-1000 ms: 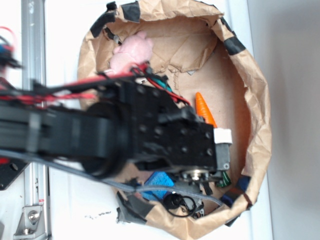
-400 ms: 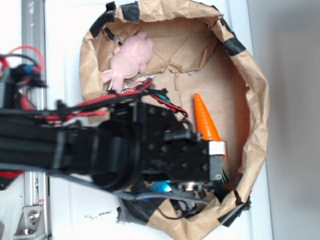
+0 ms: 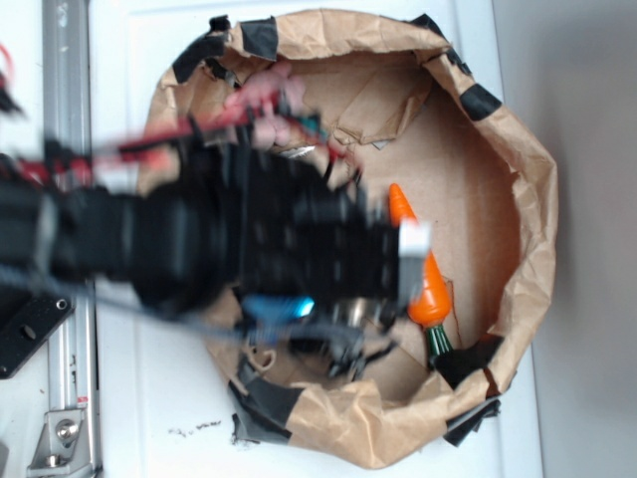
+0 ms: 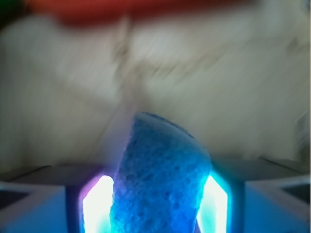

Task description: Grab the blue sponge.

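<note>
Between the fingers (image 4: 216, 206), pinching the sponge (image 4: 160, 179) at both flanks over the bag (image 3: 518, 189) floor, beside the carrot (image 3: 426, 289): looking like the carrying-off step, calling next for a steady squeeze and a clean rise past the rim.

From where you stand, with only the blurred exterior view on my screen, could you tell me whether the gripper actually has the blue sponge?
Observer: Yes. In the wrist view the blue sponge stands between the two fingers, which press on both of its sides.
Operator: Thank you. Is it seated well in?
Observer: It fills the gap and sticks out past the fingertips, its far end rounded.
Operator: Is anything else caught with it?
Observer: Nothing that shows; beyond the sponge there are only the blurred paper and the carrot.
</note>
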Robot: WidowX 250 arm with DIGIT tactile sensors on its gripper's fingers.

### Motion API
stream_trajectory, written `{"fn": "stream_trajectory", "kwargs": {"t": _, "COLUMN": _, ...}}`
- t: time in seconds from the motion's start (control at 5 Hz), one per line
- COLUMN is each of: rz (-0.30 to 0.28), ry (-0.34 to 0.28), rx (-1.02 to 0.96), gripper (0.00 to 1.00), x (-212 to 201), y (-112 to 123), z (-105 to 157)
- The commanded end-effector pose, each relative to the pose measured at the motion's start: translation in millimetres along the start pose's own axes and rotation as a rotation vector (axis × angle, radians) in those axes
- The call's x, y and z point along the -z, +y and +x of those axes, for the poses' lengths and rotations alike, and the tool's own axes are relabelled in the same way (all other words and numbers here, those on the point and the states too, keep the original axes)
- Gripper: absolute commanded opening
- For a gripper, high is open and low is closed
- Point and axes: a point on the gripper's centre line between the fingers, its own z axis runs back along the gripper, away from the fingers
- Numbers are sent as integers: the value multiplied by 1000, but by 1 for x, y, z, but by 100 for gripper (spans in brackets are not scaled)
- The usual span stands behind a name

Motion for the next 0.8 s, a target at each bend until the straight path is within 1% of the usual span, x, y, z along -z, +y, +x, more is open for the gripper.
{"fn": "stream_trajectory", "kwargs": {"t": 0.0, "rz": 89, "ry": -305, "rx": 259, "gripper": 0, "x": -86, "y": 5, "z": 29}}
{"fn": "stream_trajectory", "kwargs": {"t": 0.2, "rz": 99, "ry": -281, "rx": 291, "gripper": 0, "x": -94, "y": -9, "z": 26}}
{"fn": "stream_trajectory", "kwargs": {"t": 0.4, "rz": 76, "ry": -237, "rx": 317, "gripper": 0, "x": -96, "y": -9, "z": 23}}
{"fn": "stream_trajectory", "kwargs": {"t": 0.6, "rz": 153, "ry": -215, "rx": 312, "gripper": 0, "x": -98, "y": -12, "z": 21}}
